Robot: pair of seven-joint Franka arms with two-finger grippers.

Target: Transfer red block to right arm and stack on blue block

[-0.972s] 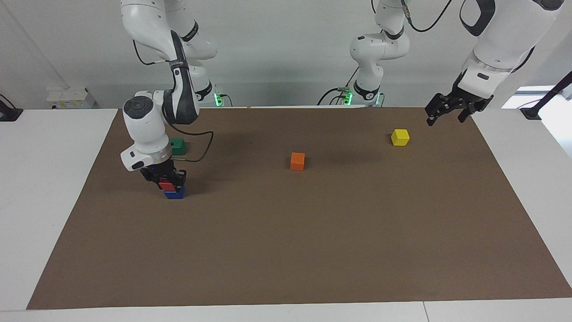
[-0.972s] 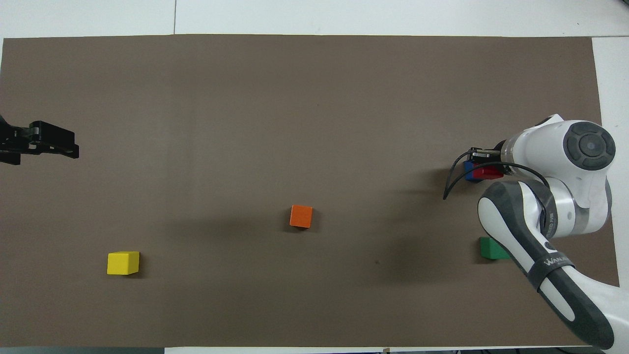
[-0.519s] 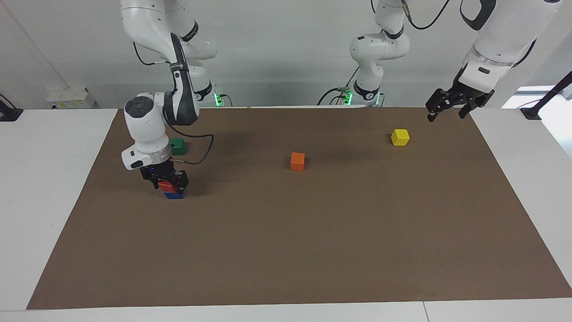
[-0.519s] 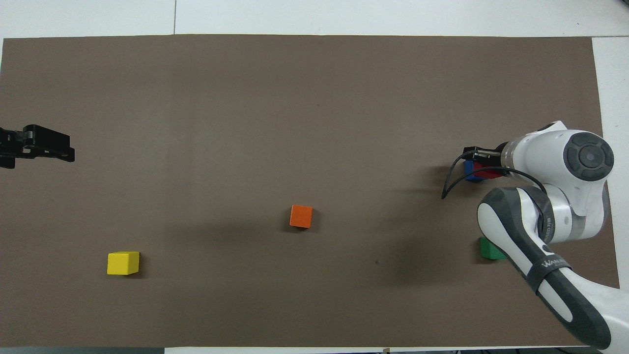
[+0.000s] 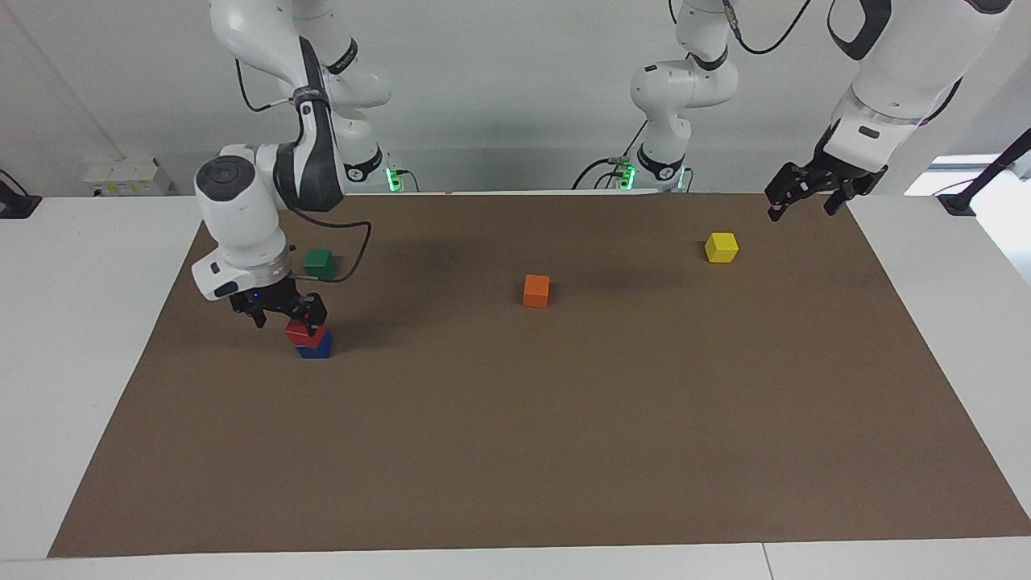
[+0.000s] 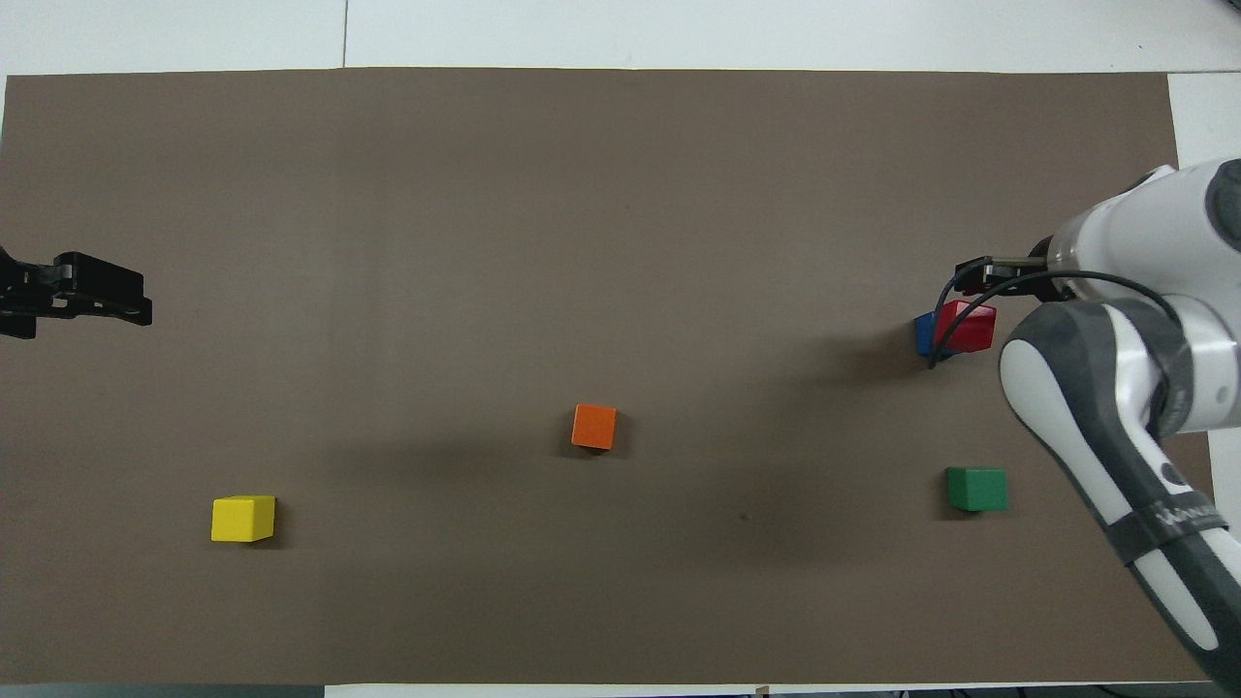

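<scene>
**Red block resting on blue block, right gripper just above it**

The red block sits on top of the blue block toward the right arm's end of the counter, on the brown mat. The red one is turned a little against the blue one below, so their edges do not line up; in the overhead view the blue block shows only as a strip beside the red block.

The right gripper hangs over the stack, its jaws spread apart and clear of the red block, holding nothing. The nearest fingertip is just above the red block's top corner. The right arm bends down from its base, with a black cable looping off the wrist.

The green block lies nearer to the robots than the stack, at the same end of the counter. The orange block is near the middle of the mat. The yellow block lies toward the left arm's end.

The left gripper waits in the air over the mat's edge at the left arm's end, near the yellow block, its jaws wide and empty.
</scene>
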